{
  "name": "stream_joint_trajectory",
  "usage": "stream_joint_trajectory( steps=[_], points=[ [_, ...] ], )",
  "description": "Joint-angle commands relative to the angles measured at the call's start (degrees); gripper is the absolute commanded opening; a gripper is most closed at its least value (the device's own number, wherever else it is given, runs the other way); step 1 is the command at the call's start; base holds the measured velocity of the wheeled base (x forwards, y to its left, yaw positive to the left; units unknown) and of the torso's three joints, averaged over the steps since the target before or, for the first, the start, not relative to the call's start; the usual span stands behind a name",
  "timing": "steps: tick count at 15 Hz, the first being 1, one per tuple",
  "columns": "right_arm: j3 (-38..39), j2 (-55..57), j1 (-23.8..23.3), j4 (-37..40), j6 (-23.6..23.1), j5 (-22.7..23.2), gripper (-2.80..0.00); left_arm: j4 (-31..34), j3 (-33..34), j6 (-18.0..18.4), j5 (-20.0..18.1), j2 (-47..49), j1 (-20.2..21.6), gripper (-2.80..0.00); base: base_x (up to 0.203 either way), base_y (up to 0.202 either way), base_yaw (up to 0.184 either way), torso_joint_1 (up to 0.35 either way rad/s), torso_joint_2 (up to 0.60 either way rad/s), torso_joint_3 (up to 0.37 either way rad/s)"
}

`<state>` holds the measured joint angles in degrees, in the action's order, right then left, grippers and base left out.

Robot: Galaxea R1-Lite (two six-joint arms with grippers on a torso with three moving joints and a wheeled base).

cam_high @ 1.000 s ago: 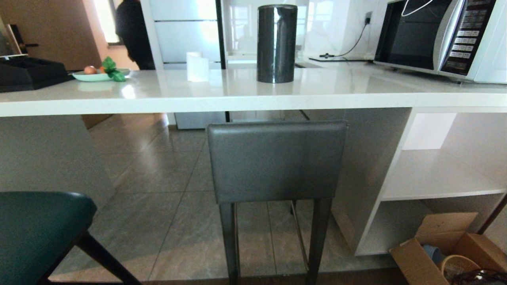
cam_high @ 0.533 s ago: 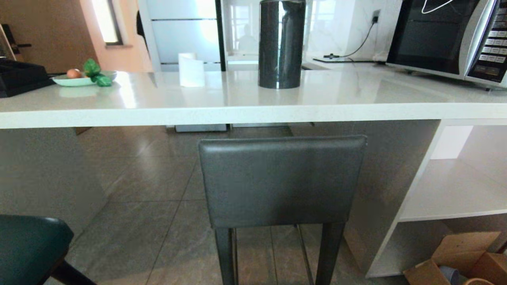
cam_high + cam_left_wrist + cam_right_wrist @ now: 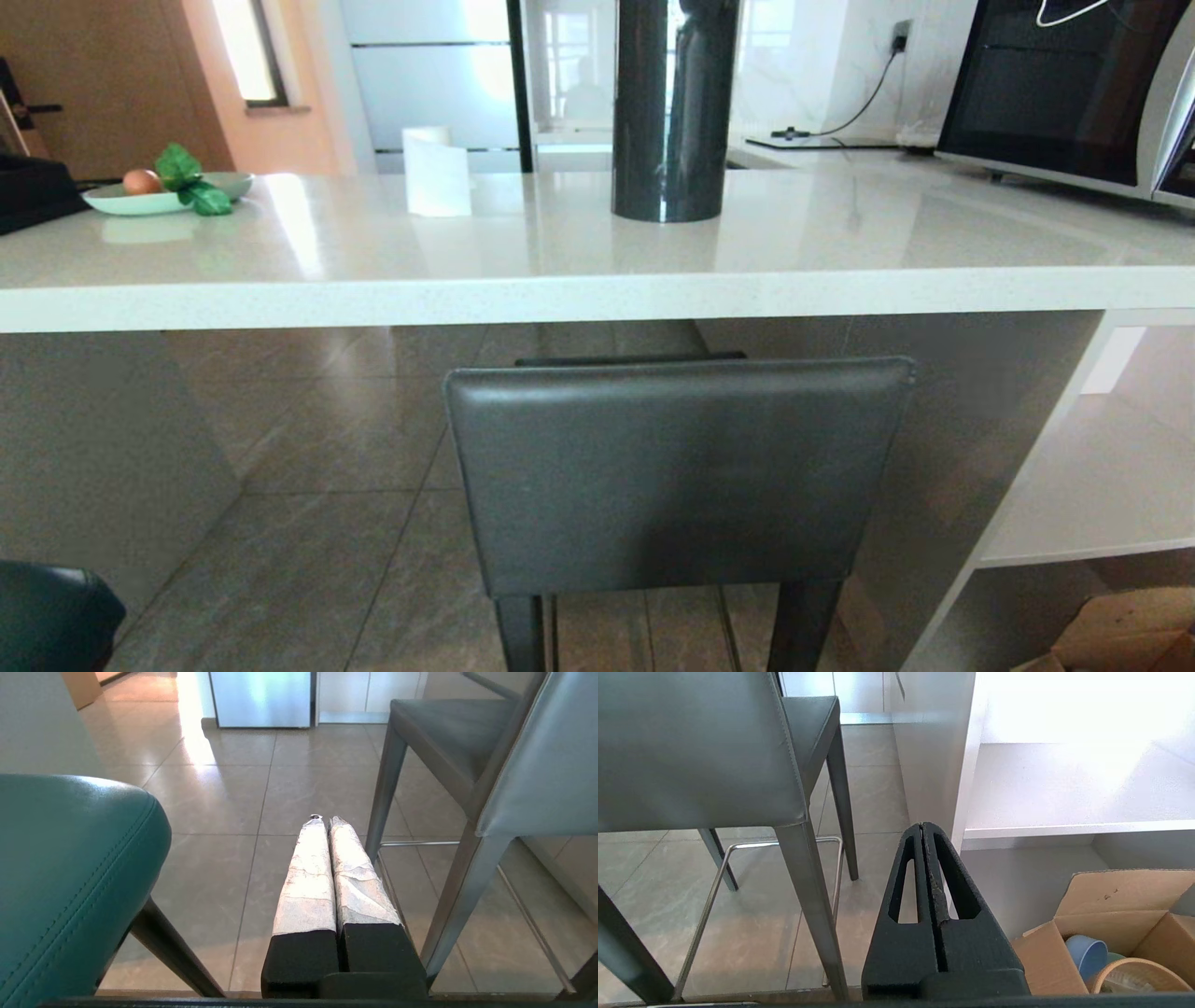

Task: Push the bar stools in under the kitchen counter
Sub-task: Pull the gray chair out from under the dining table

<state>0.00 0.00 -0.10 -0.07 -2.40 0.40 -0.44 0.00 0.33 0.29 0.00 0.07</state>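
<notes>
Base has advanced toward the grey stool (image 3: 677, 476), now partly under the counter (image 3: 560, 299); left gripper (image 3: 325, 823) and right gripper (image 3: 923, 828) closed, empty.

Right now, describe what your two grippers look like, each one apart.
The left gripper has two long straight fingers on black blocky bases, wrapped in crinkled white tape that is scuffed grey. The right gripper is bare matt black: two tapered fingers with long triangular cut-outs and a rough, worn inner edge. No cables or markings show on either.
</notes>
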Motion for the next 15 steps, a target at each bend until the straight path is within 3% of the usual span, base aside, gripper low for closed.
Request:
stream_joint_trajectory(
  steps=[1, 3, 6, 9, 12, 15],
  points=[
    [0.26, 0.07, 0.01, -0.10, 1.12, -0.13, -2.80, 0.00, 0.18, -0.07, 0.06, 0.09, -0.07, -2.80, 0.000, 0.000, 0.000, 0.000, 0.00, 0.000],
    [0.26, 0.00, 0.01, -0.28, 2.58, -0.40, -2.80, 0.00, 0.18, -0.08, -0.04, 0.00, 0.03, -2.80, 0.000, 0.000, 0.000, 0.000, 0.00, 0.000],
    [-3.60, 1.43, -0.04, 0.64, 1.15, 0.62, -2.80, 0.19, -0.61, 3.46, -1.30, 0.14, 0.19, -2.80, 0.000, 0.000, 0.000, 0.000, 0.00, 0.000],
    [-8.75, 10.99, 0.69, 0.76, 2.05, 2.56, -2.80, -0.47, -6.78, 1.86, -4.03, 8.97, 0.13, -2.80, 0.000, 0.000, 0.000, 0.000, 0.00, 0.000],
    [-13.01, 24.45, 2.20, -4.86, 3.23, 3.73, -2.80, -9.34, -10.62, 1.19, -5.82, 26.72, -0.05, -2.80, 0.000, 0.000, 0.000, 0.000, 0.00, 0.000],
    [-15.27, 42.52, 2.65, -16.44, 4.41, 4.14, -2.80, -25.22, -12.16, 0.90, -6.47, 48.02, -2.36, -2.80, 0.000, 0.000, 0.000, 0.000, 0.00, 0.000]
  ],
)
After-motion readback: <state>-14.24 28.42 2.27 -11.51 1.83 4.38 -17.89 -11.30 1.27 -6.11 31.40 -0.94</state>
